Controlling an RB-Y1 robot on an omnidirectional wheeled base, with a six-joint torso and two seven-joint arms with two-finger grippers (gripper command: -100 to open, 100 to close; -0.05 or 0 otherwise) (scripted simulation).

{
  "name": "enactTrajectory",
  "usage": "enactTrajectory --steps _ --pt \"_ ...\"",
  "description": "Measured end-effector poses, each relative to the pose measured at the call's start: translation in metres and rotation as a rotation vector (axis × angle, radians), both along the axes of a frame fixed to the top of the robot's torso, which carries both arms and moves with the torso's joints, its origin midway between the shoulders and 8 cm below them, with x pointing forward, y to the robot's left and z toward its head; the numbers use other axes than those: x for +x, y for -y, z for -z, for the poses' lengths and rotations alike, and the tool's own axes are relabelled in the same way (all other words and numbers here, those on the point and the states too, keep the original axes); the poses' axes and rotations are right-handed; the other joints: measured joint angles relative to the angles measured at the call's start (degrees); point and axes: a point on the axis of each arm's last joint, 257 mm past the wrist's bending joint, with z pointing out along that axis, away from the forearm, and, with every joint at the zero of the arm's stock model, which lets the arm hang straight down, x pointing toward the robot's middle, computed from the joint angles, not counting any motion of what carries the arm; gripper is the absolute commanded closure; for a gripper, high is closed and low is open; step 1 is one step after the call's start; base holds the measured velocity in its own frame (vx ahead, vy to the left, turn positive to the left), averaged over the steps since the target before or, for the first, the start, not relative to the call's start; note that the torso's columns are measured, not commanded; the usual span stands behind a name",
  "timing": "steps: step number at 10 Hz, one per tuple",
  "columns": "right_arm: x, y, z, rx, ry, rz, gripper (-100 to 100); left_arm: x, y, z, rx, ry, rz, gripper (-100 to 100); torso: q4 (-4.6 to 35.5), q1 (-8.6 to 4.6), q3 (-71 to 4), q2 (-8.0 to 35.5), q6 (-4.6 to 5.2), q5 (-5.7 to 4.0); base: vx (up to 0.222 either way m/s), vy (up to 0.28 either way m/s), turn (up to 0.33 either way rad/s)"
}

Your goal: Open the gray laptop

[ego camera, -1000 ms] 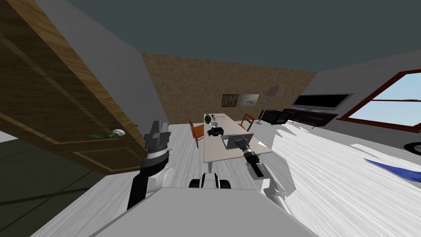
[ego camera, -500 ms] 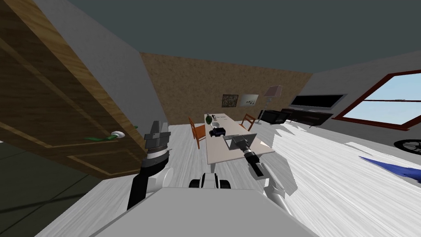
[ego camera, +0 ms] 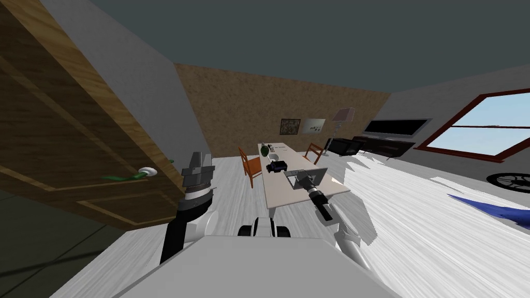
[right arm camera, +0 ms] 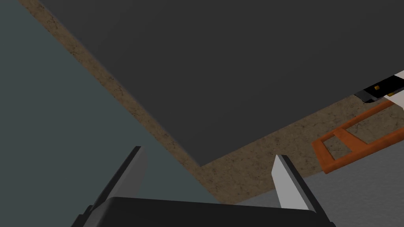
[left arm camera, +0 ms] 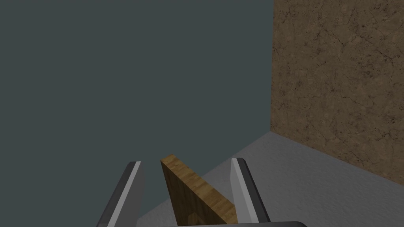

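Observation:
The gray laptop (ego camera: 318, 173) stands partly open near the front right corner of a long pale table (ego camera: 279, 195). My right gripper (ego camera: 305, 179) reaches into it from the table's near end. In the right wrist view a flat dark panel of the laptop (right arm camera: 236, 71) lies just beyond the right gripper (right arm camera: 207, 152), whose fingers stand open with nothing between them. My left gripper (ego camera: 199, 166) is raised at my left side, away from the table. In its wrist view the left gripper (left arm camera: 185, 161) is open.
A wooden door (ego camera: 77, 155) with a green handle (ego camera: 124, 176) stands open close on my left. Orange chairs (ego camera: 250, 164) (ego camera: 312, 151) flank the table. A dark object (ego camera: 276, 166) and a small plant (ego camera: 264, 149) sit farther along the tabletop. A dark TV bench (ego camera: 383, 146) lines the right wall.
The whole head picture has shifted: the door slid left and the table right, so I have moved. My left arm holds the same pose; the right gripper stays at the laptop.

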Motion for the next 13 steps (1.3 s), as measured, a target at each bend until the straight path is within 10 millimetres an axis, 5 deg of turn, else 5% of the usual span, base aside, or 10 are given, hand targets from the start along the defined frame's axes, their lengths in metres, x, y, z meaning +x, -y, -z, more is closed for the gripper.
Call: enactTrajectory --steps 3,4,13 --pt "0.004 0.006 -0.002 -0.049 -0.005 0.006 -100 0.000 0.000 0.000 0.000 0.000 0.000 0 0.0 0.09 0.0 0.0 -0.02 0.02 0.027 0.031 0.037" --pt "0.005 0.007 -0.002 -0.047 -0.006 0.009 100 0.000 0.000 0.000 0.000 0.000 0.000 0 0.0 0.09 0.0 0.0 0.03 0.03 0.008 -0.001 -0.014" --pt "0.017 0.057 0.010 -0.044 -0.138 0.026 100 0.000 0.000 0.000 0.000 0.000 0.000 0 -0.8 -0.42 -0.4 -0.7 -0.01 -0.60 -0.020 0.034 0.129"
